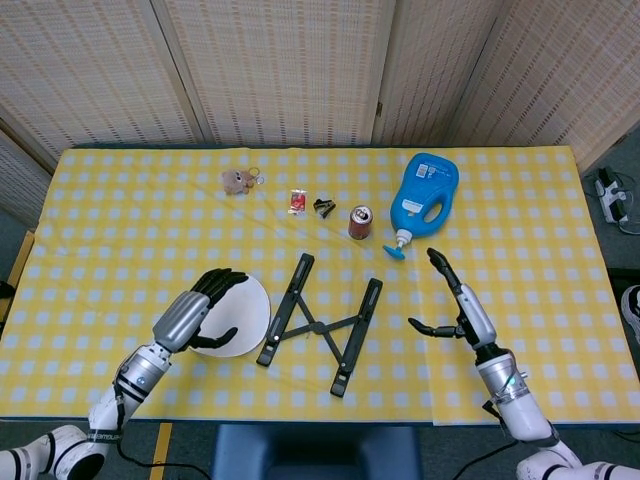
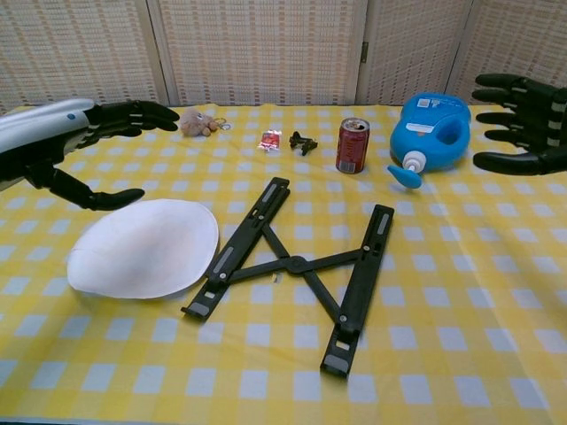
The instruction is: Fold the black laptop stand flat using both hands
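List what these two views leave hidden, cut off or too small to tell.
- Right hand: chest view's right edge cuts off its palm and wrist.
- Left hand: the left edge crops its forearm in the chest view.
- Red packet and black clip: too small in either view to read or identify.
- Blue bottle: label text too small.
- Laptop stand: whether it lies fully flat and latched cannot be told.
- Plush toy: details too small.
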`<state>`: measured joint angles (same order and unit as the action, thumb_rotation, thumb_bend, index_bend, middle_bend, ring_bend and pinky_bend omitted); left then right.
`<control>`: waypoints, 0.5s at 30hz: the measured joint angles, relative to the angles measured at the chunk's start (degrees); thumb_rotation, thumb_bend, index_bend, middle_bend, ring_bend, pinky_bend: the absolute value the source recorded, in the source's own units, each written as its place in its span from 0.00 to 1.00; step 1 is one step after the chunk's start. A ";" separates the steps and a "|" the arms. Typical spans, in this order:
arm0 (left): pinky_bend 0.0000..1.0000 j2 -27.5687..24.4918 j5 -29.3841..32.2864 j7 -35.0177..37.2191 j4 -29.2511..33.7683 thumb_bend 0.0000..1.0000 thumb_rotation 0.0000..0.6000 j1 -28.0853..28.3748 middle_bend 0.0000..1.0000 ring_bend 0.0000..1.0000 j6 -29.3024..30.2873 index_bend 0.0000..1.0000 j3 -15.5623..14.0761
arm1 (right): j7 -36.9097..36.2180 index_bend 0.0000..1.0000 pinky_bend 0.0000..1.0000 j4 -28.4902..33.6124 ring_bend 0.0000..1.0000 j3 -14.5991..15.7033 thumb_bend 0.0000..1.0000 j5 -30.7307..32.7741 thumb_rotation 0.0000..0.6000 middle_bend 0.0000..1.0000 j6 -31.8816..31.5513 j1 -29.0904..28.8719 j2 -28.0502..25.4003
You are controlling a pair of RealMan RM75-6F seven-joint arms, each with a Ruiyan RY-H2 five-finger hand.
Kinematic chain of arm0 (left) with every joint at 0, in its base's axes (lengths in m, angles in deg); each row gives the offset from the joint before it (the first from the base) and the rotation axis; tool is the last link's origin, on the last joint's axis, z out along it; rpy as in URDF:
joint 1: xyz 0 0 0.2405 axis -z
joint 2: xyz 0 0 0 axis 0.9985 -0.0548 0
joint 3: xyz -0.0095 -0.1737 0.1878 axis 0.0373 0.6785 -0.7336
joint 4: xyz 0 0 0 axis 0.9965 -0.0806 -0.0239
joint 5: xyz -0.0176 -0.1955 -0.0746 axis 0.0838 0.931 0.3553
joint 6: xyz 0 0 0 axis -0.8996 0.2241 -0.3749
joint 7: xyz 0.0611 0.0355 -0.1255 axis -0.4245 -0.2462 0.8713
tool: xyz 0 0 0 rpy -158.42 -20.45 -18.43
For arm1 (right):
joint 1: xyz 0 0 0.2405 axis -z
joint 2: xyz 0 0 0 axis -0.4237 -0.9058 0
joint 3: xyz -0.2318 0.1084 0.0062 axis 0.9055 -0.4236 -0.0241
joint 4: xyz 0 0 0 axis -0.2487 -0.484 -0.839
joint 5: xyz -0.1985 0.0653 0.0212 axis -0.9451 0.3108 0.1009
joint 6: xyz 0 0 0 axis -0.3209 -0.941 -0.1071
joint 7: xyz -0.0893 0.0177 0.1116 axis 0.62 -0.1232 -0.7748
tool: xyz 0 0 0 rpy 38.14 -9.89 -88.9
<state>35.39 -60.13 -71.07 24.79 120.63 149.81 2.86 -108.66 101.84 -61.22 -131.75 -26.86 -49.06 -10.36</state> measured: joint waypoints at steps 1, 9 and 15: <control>0.00 0.16 0.11 -0.81 -0.63 0.40 1.00 0.60 0.13 0.02 -0.80 0.14 0.22 | 0.84 0.00 0.00 0.00 0.07 0.07 0.24 -1.25 1.00 0.00 -0.91 0.27 -0.27; 0.00 3.93 0.13 -11.25 -10.11 0.36 1.00 6.33 0.13 0.02 -6.15 0.14 1.73 | 15.86 0.00 0.09 1.20 0.24 2.10 0.24 -11.85 1.00 0.16 -4.56 1.11 -2.29; 0.00 8.93 -1.27 -17.56 -19.25 0.24 1.00 10.29 0.13 0.02 -8.08 0.11 2.09 | 29.01 0.08 0.16 2.73 0.31 3.53 0.24 -15.67 1.00 0.27 -3.39 0.58 -3.44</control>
<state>44.32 -61.41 -88.63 5.54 130.93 141.74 4.95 -79.65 104.56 -57.69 -147.42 -30.25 -48.48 -13.79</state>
